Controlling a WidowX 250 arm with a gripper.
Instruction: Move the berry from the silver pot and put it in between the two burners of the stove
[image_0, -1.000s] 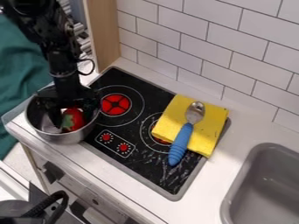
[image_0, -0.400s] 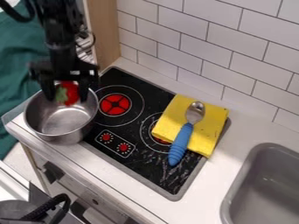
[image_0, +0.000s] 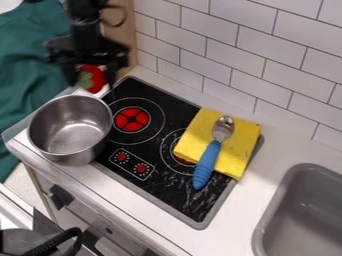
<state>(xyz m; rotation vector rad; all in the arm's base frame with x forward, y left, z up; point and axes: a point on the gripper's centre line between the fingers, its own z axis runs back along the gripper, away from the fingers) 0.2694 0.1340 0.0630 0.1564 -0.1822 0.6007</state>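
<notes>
The black gripper (image_0: 91, 79) hangs at the upper left, above and behind the silver pot, shut on the red berry (image_0: 95, 78) with its green top showing at the left. Below it, the silver pot (image_0: 71, 127) stands at the stove's left end with a bare inside. The black stove (image_0: 175, 181) has its left burner (image_0: 131, 119) uncovered, a red disc inside white rings. Most of the right burner (image_0: 180, 159) is hidden under a yellow cloth.
The yellow cloth (image_0: 242, 150) lies over the stove's right part, with a blue-handled spoon (image_0: 208, 162) on top. A grey sink (image_0: 304, 215) is at the lower right. White wall tiles (image_0: 247, 55) rise behind the counter, beside a wooden post (image_0: 120, 37).
The gripper has lifted the berry up out of the pot, then moved higher and slightly right. Pot, cloth and spoon look unmoved.
</notes>
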